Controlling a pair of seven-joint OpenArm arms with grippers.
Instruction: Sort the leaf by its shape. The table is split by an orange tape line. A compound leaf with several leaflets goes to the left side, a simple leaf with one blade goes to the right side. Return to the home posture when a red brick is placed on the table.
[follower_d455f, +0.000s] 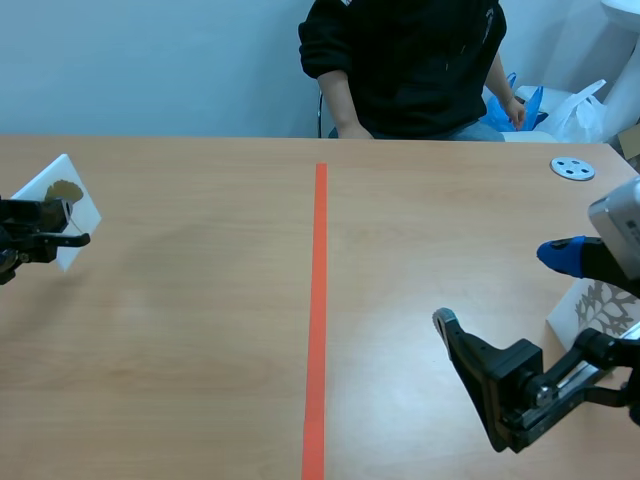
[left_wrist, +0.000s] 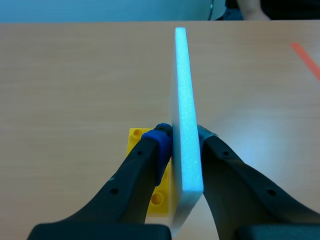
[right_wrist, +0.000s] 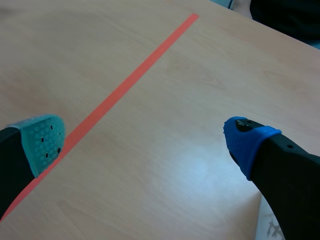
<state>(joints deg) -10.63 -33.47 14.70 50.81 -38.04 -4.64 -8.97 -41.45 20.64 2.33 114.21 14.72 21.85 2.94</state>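
Gripping a white card (left_wrist: 186, 115) by its 2 faces, the left gripper (left_wrist: 182, 141) holds it upright on edge, over a yellow brick (left_wrist: 135, 139) that lies on the table (follower_d455f: 200, 330). In the scene view this card is at the far left, well apart from the orange tape line (follower_d455f: 318, 300), and a brown leaf (follower_d455f: 66, 190) shows on its face. The right gripper (follower_d455f: 500, 288) hangs over the right side, fingers wide apart, nothing between them. Just beside it is a second white card (follower_d455f: 592, 305) with a pale branched leaf. A person (follower_d455f: 410, 60) in black sits across the table.
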